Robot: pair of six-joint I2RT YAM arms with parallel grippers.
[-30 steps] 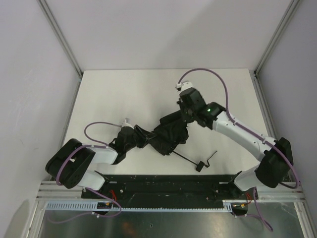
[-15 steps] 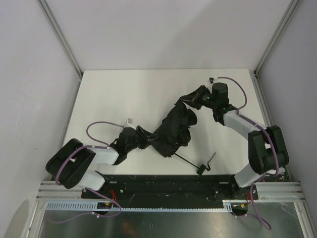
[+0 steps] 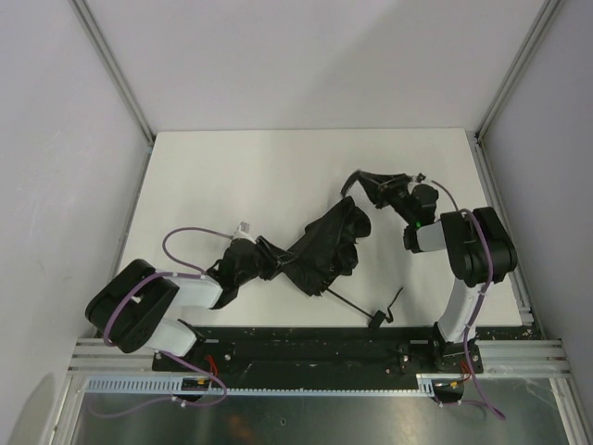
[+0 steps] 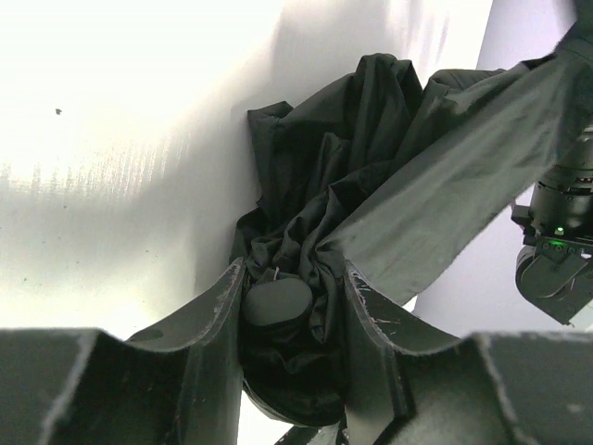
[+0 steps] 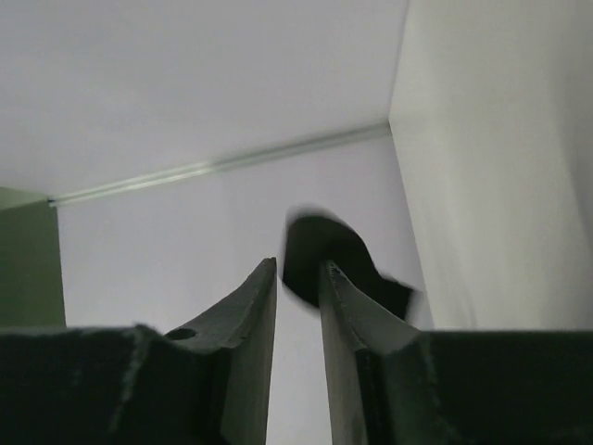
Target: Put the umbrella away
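The umbrella [image 3: 324, 248] is seen collapsed and crumpled on the white table [image 3: 232, 176], with its small handle [image 3: 375, 318] and strap [image 3: 396, 297] lying closest to the arm bases. A thin shaft [image 3: 347, 298] is run from the handle up and leftward into the bunched black canopy [image 4: 371, 185] at mid-table. The left arm is kept low, folded back at the elbow and stretched rightward along the table, and the left gripper [image 3: 250, 260] is clamped on the canopy's left end. In the left wrist view its fingers [image 4: 227, 306] are set on either side of gathered fabric and a rounded dark part. Farther back and to the right, the right arm is drawn in tight with its elbow raised, the forearm pointed leftward. The right gripper [image 3: 389, 190] is held beside a raised flap of canopy. In the right wrist view its jaws are parted by a narrow gap and a blurred black piece of fabric [image 5: 334, 255] is seen just past the right gripper's [image 5: 298, 267] tips. Whether it is touched cannot be told.
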